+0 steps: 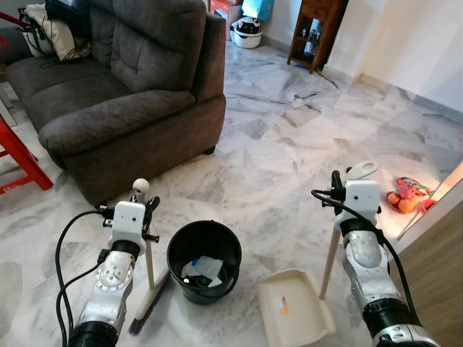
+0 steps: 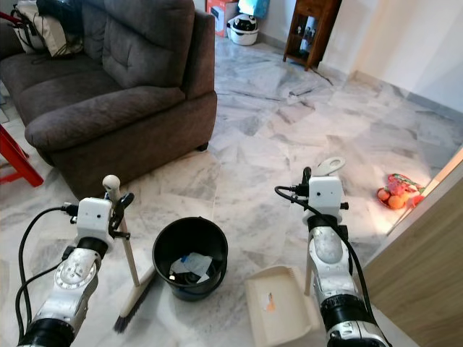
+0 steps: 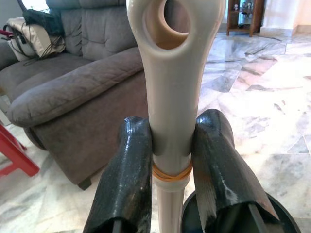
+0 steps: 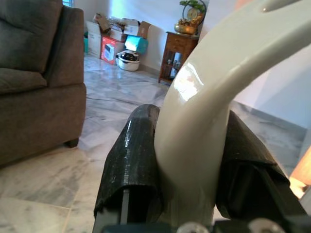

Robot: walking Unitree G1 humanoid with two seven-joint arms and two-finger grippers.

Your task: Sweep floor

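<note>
My left gripper [image 1: 148, 208] is shut on the upper end of a cream broom handle [image 3: 172, 97], its black fingers [image 3: 124, 179] pressing both sides. The broom head [image 1: 147, 307] rests on the marble floor, left of a black bucket [image 1: 205, 253] that holds crumpled paper. My right gripper [image 1: 338, 189] is shut on the curved cream handle [image 4: 204, 121] of a long-handled dustpan. The dustpan's tray [image 1: 293, 314] lies flat on the floor, right of the bucket.
A dark brown sofa [image 1: 123, 87] stands close ahead on the left, with a red stool [image 1: 18, 163] beside it. Fruit and a toy [image 1: 405, 196] lie on the floor at right near a wooden panel [image 1: 434, 267]. A wooden cabinet [image 1: 315, 29] is far back.
</note>
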